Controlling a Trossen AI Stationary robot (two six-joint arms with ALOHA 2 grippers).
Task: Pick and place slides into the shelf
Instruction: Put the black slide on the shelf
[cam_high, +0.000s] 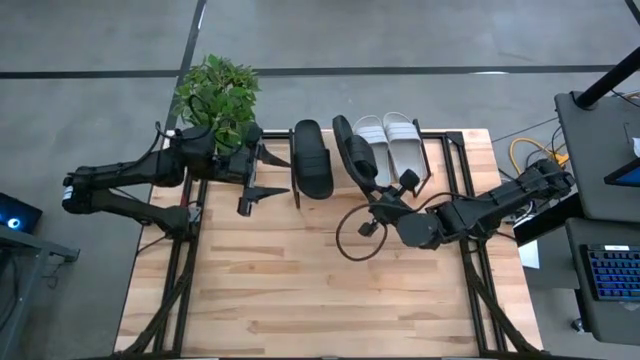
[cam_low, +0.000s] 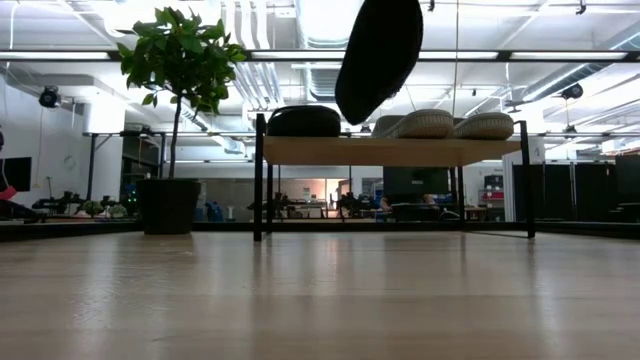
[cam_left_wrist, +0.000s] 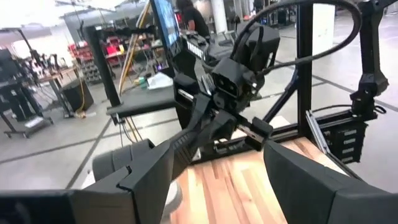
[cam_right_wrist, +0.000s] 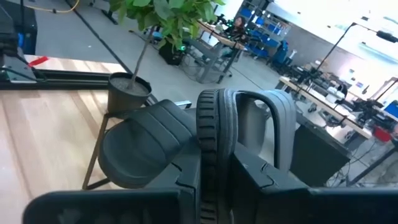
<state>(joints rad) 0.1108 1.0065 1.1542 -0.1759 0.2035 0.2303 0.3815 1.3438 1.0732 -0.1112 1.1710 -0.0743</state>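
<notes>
**Spotter:** Three slides are down. The first black slide (cam_high: 312, 160) lies on the shelf (cam_high: 455, 150) left of centre in the high view, and the two grey-white slides (cam_high: 390, 145) sit side by side near the shelf's right end. The gap between them is your slot.

**Lead:** And the fourth?

**Spotter:** The second black slide (cam_high: 352, 150) is in your right gripper (cam_high: 385, 190), jaws clamped on its edge. It hangs on edge and tilted above the gap; in the low view it floats clear over the plank, top centre of frame.

**Lead:** So what do you want from me?

**Spotter:** Roll the wrist until the sole faces the plank, line the toe up with its neighbours, then lower slowly. My guess is it tips onto the nearer grey-white slide if you release while it stands on edge. Release only once the sole rests flat.

**Lead:** Left side?

**Spotter:** Your left gripper (cam_high: 258, 175) waits with fingers apart, holding nothing, just left of the first black slide, beside the potted plant (cam_high: 215, 95). Leave it parked; it is close enough to nudge that slide.
</notes>
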